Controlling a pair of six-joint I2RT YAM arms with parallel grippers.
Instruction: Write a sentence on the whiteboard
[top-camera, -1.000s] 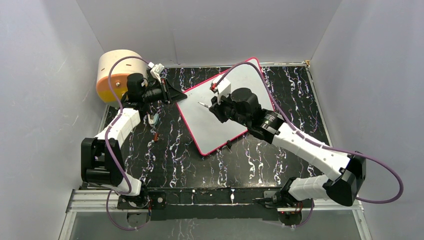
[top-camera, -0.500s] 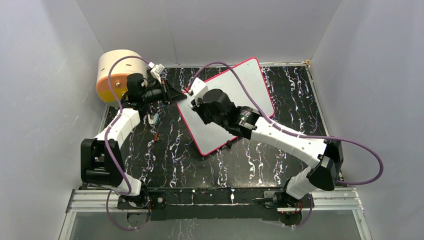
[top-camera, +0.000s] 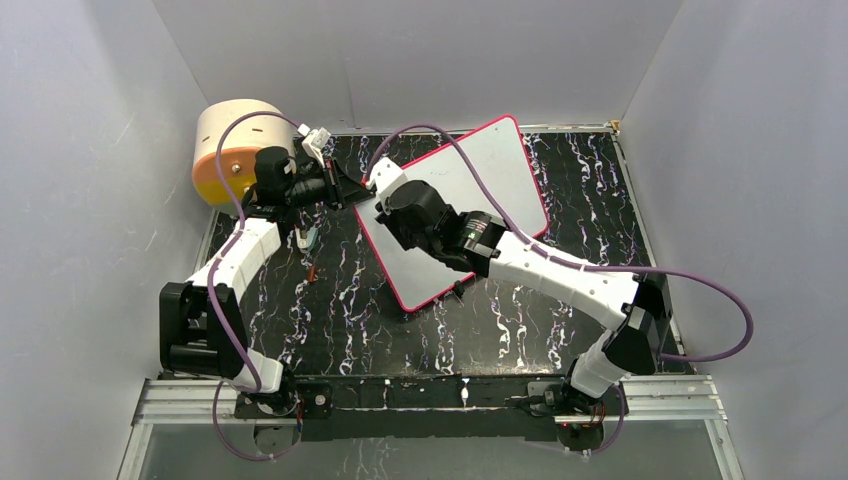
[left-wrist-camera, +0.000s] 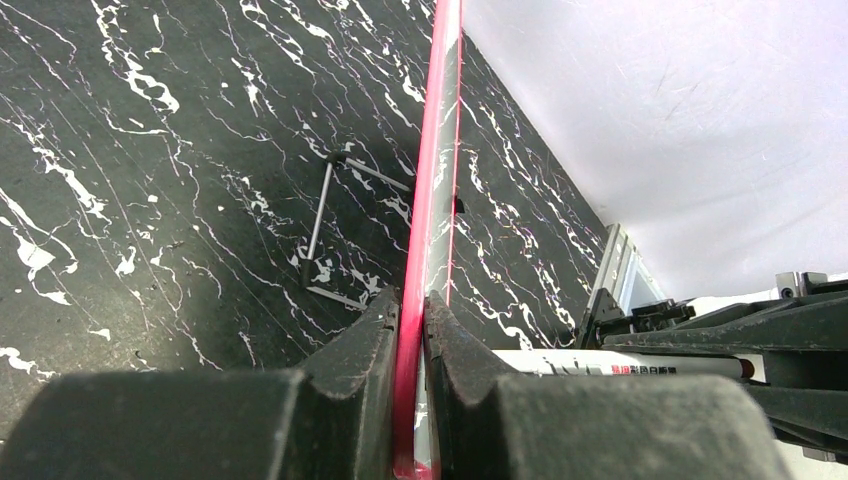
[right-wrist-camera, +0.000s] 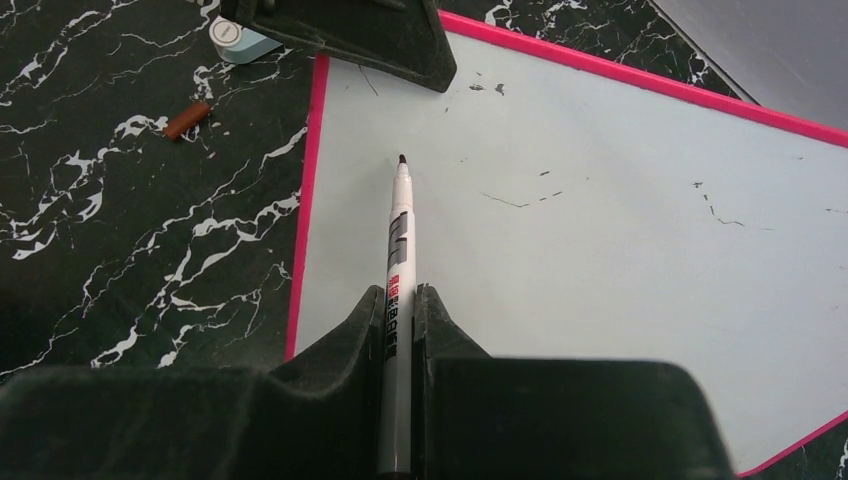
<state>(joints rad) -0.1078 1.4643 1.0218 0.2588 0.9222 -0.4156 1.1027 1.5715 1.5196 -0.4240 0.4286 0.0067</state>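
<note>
Large white pink-framed whiteboard (top-camera: 505, 165) on the black marbled surface (top-camera: 330, 300), its edge pinched between the left fingers (left-wrist-camera: 350, 375); the right fingers (right-wrist-camera: 350, 345) clamp a grey marker pen (right-wrist-camera: 401, 250) pointing at the board's corner nearest the left fingers.

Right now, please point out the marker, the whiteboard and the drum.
marker (right-wrist-camera: 400, 245), right wrist view, on its barrel.
whiteboard (right-wrist-camera: 600, 290), right wrist view, on its bare white surface.
drum (top-camera: 240, 125), top external view, on its tan part.
</note>
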